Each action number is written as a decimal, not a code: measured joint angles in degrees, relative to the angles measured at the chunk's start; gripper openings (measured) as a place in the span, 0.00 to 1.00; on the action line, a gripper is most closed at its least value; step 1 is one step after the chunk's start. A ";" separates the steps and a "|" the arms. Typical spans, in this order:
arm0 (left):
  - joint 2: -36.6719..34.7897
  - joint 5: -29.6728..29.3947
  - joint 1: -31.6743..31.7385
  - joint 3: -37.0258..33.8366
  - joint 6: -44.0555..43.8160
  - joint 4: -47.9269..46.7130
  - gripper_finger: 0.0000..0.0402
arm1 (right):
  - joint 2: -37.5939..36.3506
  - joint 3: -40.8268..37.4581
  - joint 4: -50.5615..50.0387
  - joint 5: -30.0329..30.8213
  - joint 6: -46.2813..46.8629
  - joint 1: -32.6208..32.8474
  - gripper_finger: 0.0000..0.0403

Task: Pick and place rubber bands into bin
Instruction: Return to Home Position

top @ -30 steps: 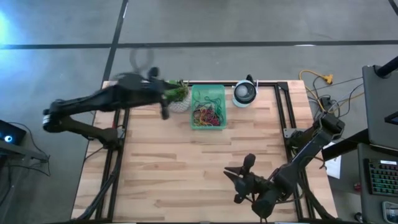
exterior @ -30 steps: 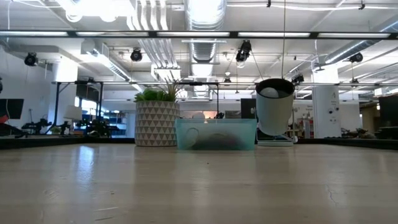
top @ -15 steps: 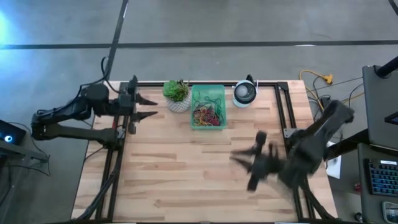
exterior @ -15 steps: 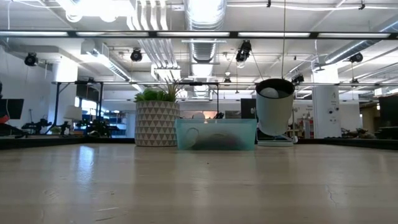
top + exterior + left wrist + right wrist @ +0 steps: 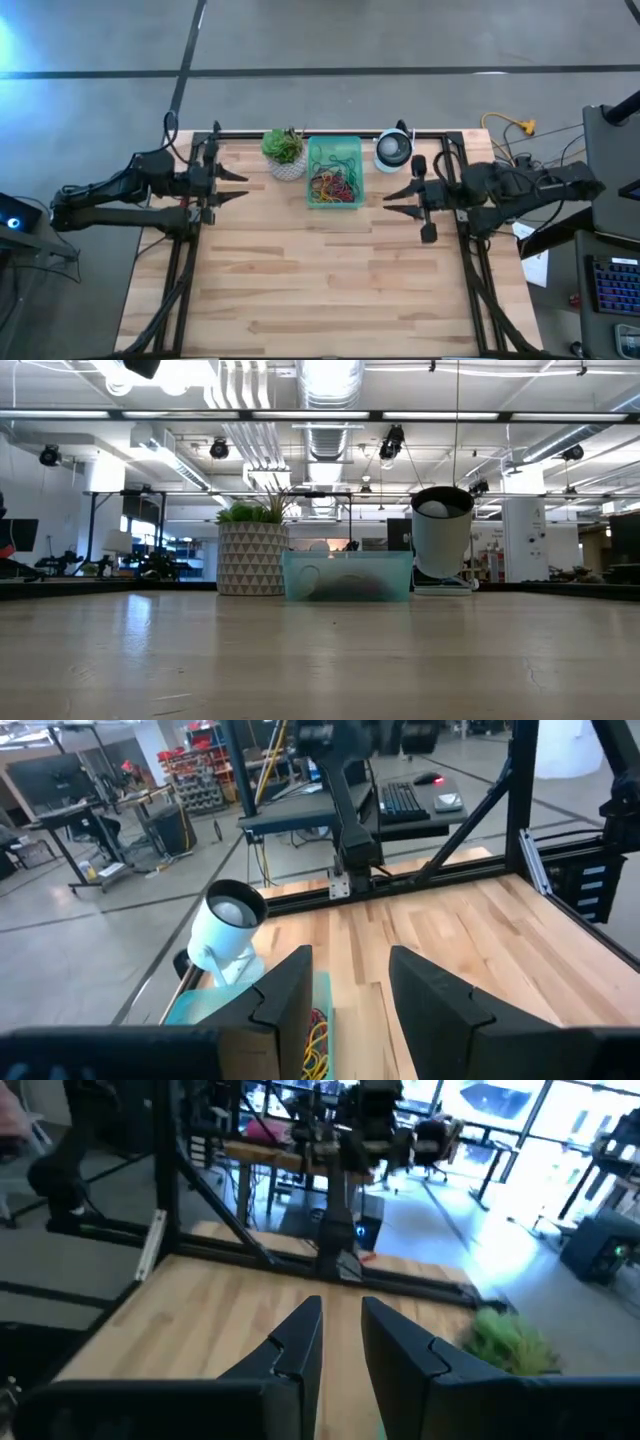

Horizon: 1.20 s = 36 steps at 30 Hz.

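The mint-green bin [image 5: 335,150] stands at the table's far middle, its base flat on the wood. A tangle of red, yellow and dark rubber bands [image 5: 333,184] lies inside it; in the left wrist view the bands [image 5: 316,1038] show beside the bin's wall [image 5: 215,1005]. My left gripper [image 5: 236,186] hovers open near the table's left edge, pointing right at the bin. My right gripper [image 5: 396,198] hovers open to the right of the bin, pointing left. Neither gripper holds anything. In the low view the bin [image 5: 347,575] shows but no gripper does.
A white pot with a green plant [image 5: 285,152] stands just left of the bin, and a round white-and-dark device [image 5: 394,150] just right of it. Black frame rails [image 5: 455,180] run along the table's sides. Bare wood [image 5: 320,270] spreads over the near half.
My left arm has drawn back from beside the plant pot toward the table's left edge. My right arm has swung from the near edge toward the far side, ending level with the bin and pointing left. The bin and bands have stayed put.
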 joint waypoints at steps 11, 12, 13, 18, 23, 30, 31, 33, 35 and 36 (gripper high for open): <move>-10.26 -0.02 0.00 -8.60 1.10 2.33 0.30 | -12.24 -14.56 4.33 -3.80 1.73 -8.68 0.17; -11.55 -0.02 0.00 -9.64 1.12 2.33 0.30 | -13.80 -15.92 5.24 -3.76 1.73 -8.68 0.17; -12.97 -0.02 0.00 -10.73 1.15 2.51 0.30 | -15.43 -17.62 6.66 -3.75 1.69 -8.68 0.17; -20.01 -0.04 -0.02 -15.92 0.97 3.08 0.30 | -23.59 -26.90 11.99 -3.75 1.09 -8.66 0.17; -27.40 -0.07 -0.01 -20.13 -0.20 3.02 0.30 | -31.43 -34.91 13.00 -3.69 2.11 -8.64 0.17; -26.23 -0.09 0.00 -26.02 -0.28 5.35 0.30 | -42.92 -44.12 13.67 -2.17 3.77 -8.68 0.17; -26.07 -0.08 0.00 -27.34 -0.30 6.05 0.30 | -44.50 -45.17 13.71 -2.23 3.99 -8.65 0.17; -27.23 0.72 0.00 -30.00 -0.52 8.21 0.30 | -47.41 -47.21 13.71 -2.28 4.45 -8.63 0.17; -27.79 1.78 0.00 -32.96 -1.33 12.06 0.30 | -49.89 -49.28 13.49 -2.31 4.57 -8.63 0.17; -27.80 2.07 -0.02 -34.24 -1.79 13.39 0.30 | -50.97 -50.28 13.43 -2.35 4.70 -8.61 0.17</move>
